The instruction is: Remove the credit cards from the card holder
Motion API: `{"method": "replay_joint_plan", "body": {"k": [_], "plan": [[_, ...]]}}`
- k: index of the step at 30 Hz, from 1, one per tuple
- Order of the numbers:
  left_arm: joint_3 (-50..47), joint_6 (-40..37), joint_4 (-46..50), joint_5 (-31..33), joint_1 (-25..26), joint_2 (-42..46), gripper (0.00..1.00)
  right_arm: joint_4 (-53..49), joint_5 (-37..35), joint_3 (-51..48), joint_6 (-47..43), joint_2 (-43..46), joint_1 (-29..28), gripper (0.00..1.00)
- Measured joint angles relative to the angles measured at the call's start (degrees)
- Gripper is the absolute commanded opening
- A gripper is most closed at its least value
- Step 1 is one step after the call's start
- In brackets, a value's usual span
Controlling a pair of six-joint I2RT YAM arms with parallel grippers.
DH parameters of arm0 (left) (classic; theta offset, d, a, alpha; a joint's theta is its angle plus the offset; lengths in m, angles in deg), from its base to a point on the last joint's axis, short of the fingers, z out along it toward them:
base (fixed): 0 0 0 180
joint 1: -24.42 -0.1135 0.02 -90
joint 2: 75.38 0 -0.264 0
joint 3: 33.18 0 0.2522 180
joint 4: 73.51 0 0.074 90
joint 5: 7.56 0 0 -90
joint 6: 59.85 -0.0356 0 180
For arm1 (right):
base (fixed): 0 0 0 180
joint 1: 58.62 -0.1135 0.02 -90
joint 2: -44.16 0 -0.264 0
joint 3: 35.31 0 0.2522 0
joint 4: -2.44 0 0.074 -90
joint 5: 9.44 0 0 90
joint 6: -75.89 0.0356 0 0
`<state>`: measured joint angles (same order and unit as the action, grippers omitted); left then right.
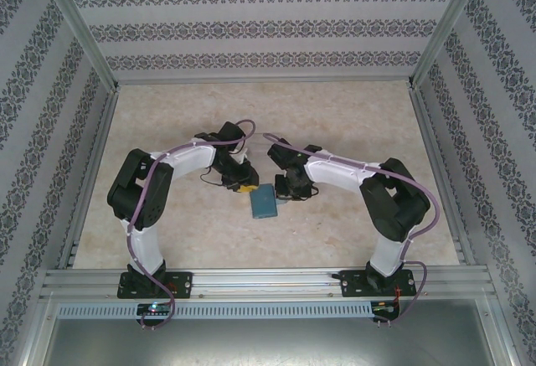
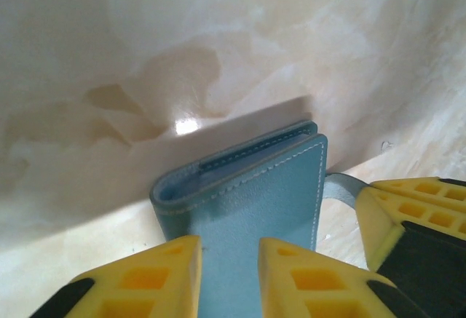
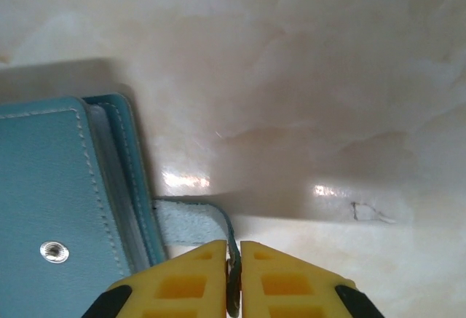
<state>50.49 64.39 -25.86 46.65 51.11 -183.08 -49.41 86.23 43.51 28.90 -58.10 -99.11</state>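
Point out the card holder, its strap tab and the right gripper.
card holder [image 2: 255, 209]: left wrist view, on its teal front cover.
strap tab [image 3: 191, 221]: right wrist view, on its flat middle.
right gripper [image 3: 233, 251]: right wrist view, between the fingertips pinching the tab.

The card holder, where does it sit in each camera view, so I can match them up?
Top external: the card holder lies in the middle of the table.
Left wrist: lower centre, reaching under the left pincer.
Right wrist: left side, lower part.
Shared landmark: its strap tab, sticking out to its right in both wrist views and pinched by the right pincer.
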Motion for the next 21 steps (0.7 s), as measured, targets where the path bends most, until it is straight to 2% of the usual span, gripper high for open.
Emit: {"method": "replay_joint_plan", "body": {"k": [14, 21], "plan": [[3.3, -0.6, 5.8, 6.9, 5.0, 2.3, 0.42, 10.1, 7.4, -9.0, 6.2, 5.7, 0.0, 0.09], [6.2, 0.0, 10.2, 13.4, 9.6, 2.3, 0.52, 16.0, 10.3, -14.4, 7.7, 7.6, 1.4, 0.09]]}}
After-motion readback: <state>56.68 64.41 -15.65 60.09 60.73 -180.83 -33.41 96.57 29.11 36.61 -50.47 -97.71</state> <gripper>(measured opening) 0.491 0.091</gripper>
